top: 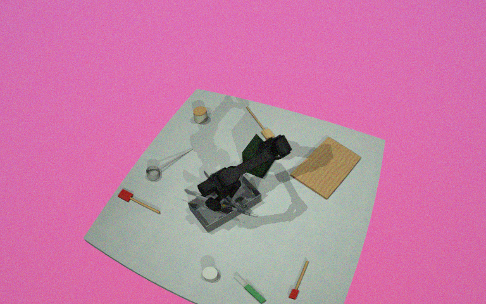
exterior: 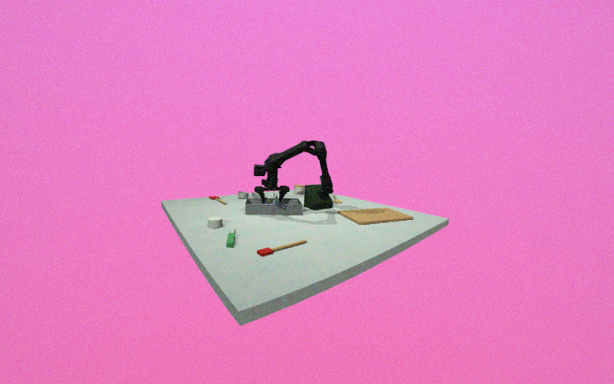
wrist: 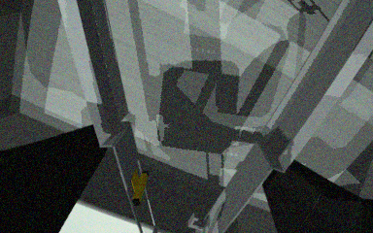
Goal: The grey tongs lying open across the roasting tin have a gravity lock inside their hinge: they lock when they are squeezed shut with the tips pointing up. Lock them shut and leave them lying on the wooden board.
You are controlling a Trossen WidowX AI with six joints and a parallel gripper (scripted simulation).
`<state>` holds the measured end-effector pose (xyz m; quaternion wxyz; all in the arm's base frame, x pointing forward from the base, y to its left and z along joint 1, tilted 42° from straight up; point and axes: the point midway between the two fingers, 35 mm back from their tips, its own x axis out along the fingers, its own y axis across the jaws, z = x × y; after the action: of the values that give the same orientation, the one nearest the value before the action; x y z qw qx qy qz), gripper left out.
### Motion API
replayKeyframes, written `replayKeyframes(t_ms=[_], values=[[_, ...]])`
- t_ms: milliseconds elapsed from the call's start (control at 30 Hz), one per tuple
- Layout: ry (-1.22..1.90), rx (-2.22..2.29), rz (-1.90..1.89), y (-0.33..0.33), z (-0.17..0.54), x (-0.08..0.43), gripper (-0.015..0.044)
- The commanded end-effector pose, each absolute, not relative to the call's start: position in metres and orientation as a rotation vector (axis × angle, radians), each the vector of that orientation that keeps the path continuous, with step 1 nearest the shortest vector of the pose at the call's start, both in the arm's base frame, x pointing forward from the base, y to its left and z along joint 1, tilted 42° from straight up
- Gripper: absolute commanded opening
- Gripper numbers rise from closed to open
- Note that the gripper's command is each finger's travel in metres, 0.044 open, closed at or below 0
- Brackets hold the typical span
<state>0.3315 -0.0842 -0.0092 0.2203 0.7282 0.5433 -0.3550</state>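
Grey tongs [top: 195,194] [exterior: 281,205] [wrist: 311,89]: lying open across the roasting tin [top: 223,221] [exterior: 271,208] [wrist: 185,189], running lengthwise between the spread, empty fingers of the hand [top: 223,206] [exterior: 272,201] [wrist: 186,139], narrowing toward the wrist view's lower edge.

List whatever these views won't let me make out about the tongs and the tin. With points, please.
- Hinge of the grey tongs [top: 195,192] [exterior: 281,205] [wrist: 104,63]: wrist view, cut off by the bottom edge.
- Roasting tin's [top: 218,223] [exterior: 271,209] [wrist: 180,194] middle: top view, behind the arm [top: 247,164] [exterior: 289,153].
- Tong tips: exterior view, too small.
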Motion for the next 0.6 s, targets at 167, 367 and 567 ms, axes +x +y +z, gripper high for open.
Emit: replayKeyframes(t_ms=[167,367,567], values=[[1.506,2.024,-0.983,-0.0742,-0.0183,0.3315,0.044],[1.504,2.014,-0.98,-0.0772,-0.0158,0.3319,0.0341],[1.504,2.014,-0.98,-0.0772,-0.0158,0.3319,0.0301]])
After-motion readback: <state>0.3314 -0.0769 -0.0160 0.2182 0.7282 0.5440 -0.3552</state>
